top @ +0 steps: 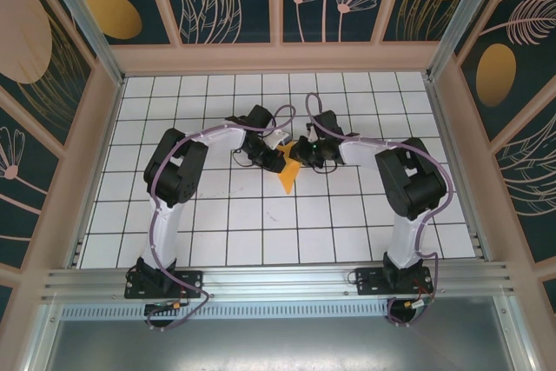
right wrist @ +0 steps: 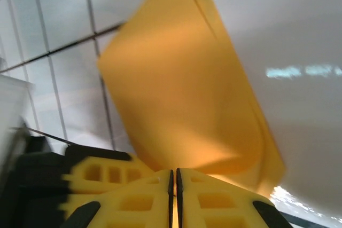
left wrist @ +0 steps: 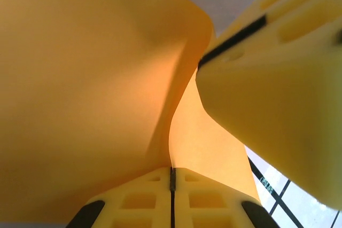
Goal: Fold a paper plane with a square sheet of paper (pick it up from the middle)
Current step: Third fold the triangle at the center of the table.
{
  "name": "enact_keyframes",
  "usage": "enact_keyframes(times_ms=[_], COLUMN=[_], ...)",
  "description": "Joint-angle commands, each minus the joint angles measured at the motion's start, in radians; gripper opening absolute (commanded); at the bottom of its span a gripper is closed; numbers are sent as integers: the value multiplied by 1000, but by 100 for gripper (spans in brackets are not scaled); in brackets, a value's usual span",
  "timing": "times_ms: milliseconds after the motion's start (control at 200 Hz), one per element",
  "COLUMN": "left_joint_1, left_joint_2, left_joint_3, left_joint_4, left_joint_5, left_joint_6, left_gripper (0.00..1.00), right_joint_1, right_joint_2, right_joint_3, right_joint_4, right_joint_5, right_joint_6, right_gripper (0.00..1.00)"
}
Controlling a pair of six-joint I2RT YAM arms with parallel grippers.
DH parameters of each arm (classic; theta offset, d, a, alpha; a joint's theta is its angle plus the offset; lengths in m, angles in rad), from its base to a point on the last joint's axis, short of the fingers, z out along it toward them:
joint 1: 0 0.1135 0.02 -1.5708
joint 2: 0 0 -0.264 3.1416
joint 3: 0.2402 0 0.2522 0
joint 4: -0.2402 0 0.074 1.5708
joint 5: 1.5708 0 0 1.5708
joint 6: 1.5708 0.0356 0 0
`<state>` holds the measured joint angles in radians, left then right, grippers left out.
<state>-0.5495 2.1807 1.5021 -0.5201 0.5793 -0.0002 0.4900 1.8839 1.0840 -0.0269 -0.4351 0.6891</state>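
Right gripper part open; left gripper, jaws clamped shut on the orange paper (top: 287, 175) held between them, apparently steadying it for a crease.

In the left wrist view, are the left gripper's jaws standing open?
No. The left gripper is shut, its two fingers pressed together, the orange paper rising from the seam between them.

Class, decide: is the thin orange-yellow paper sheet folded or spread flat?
Folded: the orange-yellow paper sheet shows doubled edges at the right wrist; from above, a narrow wedge.
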Motion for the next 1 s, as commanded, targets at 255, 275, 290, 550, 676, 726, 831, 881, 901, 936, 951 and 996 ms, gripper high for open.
enact_keyframes(times_ms=[255, 275, 290, 550, 676, 726, 831, 881, 901, 936, 951, 996], left_joint_1=[5, 6, 5, 6, 5, 6, 6, 5, 6, 5, 5, 5], left_joint_2=[54, 54, 54, 54, 53, 53, 51, 51, 50, 48, 47, 42], left_joint_3=[-4, -5, -4, -5, -4, -4, -2, 1, 1, 1, 0, -1], left_joint_4=[-33, -33, -34, -37, -38, -38, -36, -37, -38, -38, -38, -35], left_joint_5=[-58, -56, -57, -63, -64, -62, -60, -59, -58, -63, -64, -70], left_joint_6=[26, 26, 25, 25, 24, 24, 22, 20, 19, 18, 17, 17], left_gripper=[9, 9, 9, 9, 9, 9, 9, 9, 9, 10, 9, 10], right_joint_1=[-30, -32, -34, -43, -43, -42, -42, -42, -40, -42, -42, -46], right_joint_2=[100, 109, 114, 22, -12, -6, 34, 54, 63, 77, 82, 93], right_joint_3=[7, 8, 10, -3, 11, 8, 4, -1, -4, -6, -8, -16], right_joint_4=[-19, -27, -37, -6, 4, 17, 11, 12, 12, 4, 2, 4], right_joint_5=[63, 67, 70, 47, -7, -30, -27, -17, -14, 4, 14, 27], right_joint_6=[-4, -6, -7, -6, -4, -5, -3, -3, -3, -4, -3, -2], right_gripper=[14, 14, 14, 13, 14, 14, 14, 14, 14, 14, 13, 13])
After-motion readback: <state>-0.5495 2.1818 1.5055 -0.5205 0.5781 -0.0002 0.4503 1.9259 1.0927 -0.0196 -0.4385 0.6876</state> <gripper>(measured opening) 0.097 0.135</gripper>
